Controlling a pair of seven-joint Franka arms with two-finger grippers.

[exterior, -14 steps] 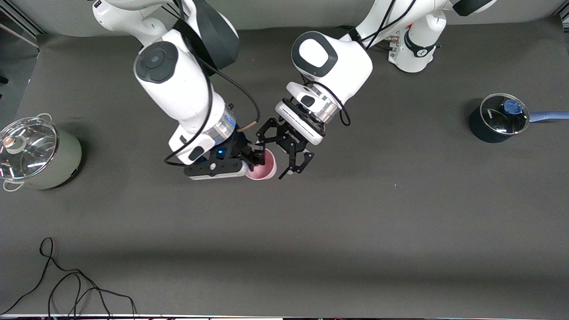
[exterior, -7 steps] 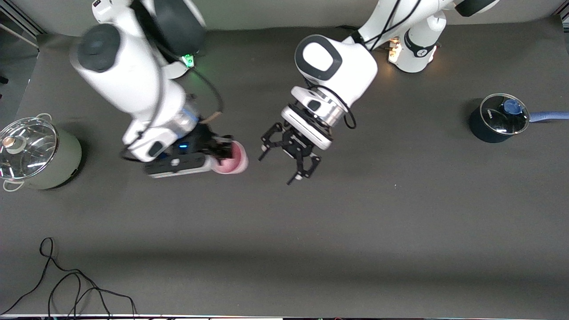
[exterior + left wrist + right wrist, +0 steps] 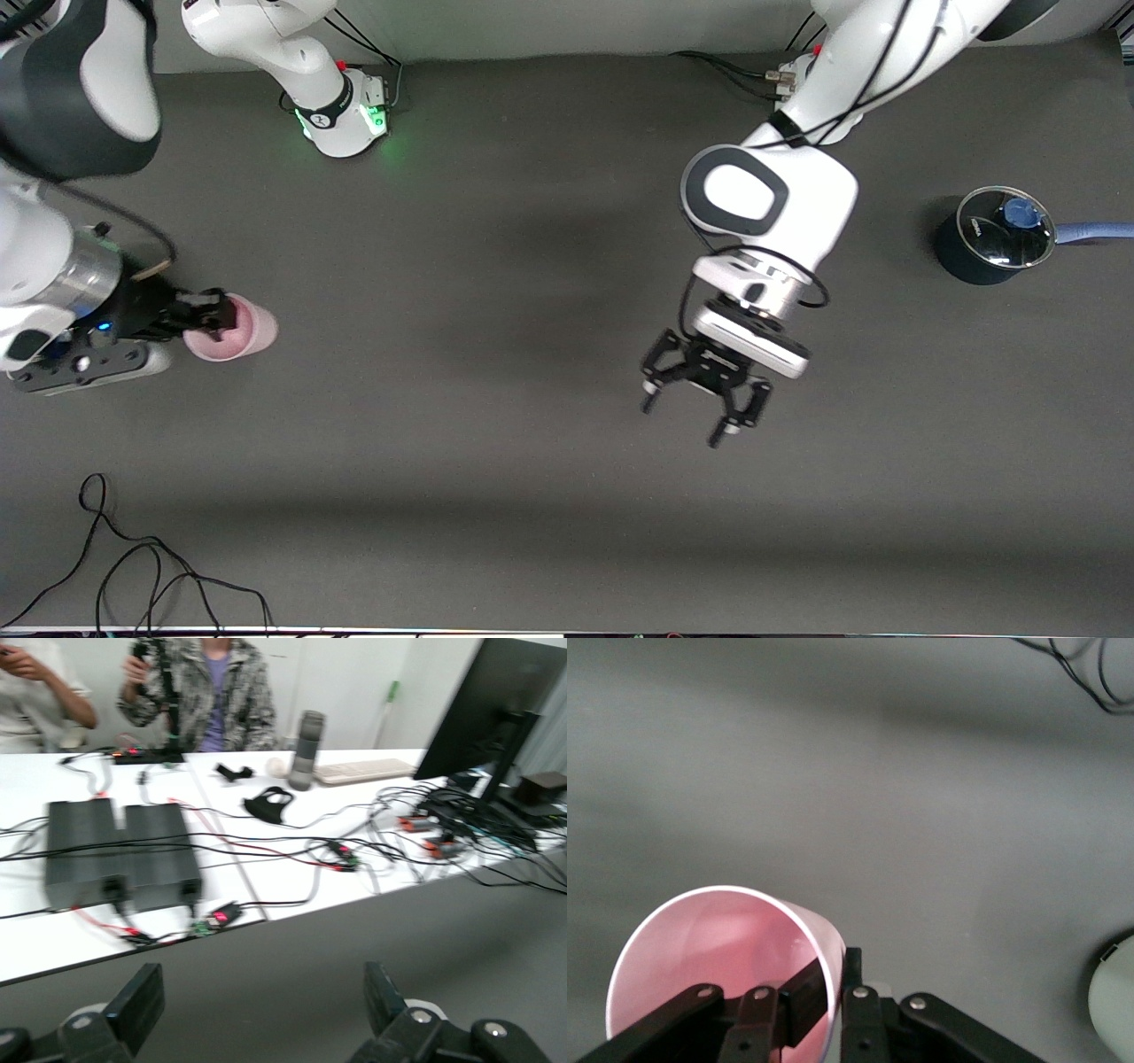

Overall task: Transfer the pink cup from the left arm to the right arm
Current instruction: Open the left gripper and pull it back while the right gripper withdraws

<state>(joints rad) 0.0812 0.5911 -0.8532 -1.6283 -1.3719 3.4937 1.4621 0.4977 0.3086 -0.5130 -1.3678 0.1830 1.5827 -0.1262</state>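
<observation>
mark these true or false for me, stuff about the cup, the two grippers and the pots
1. The right gripper holds the pink cup by its rim. True.
2. The left gripper is shut on the cup. False: it is open and empty.
3. The blue-handled pot stands toward the left arm's end of the table. True.
4. The cup stands on the table beside the blue-handled pot. False: it is gripped at the right arm's end.
</observation>
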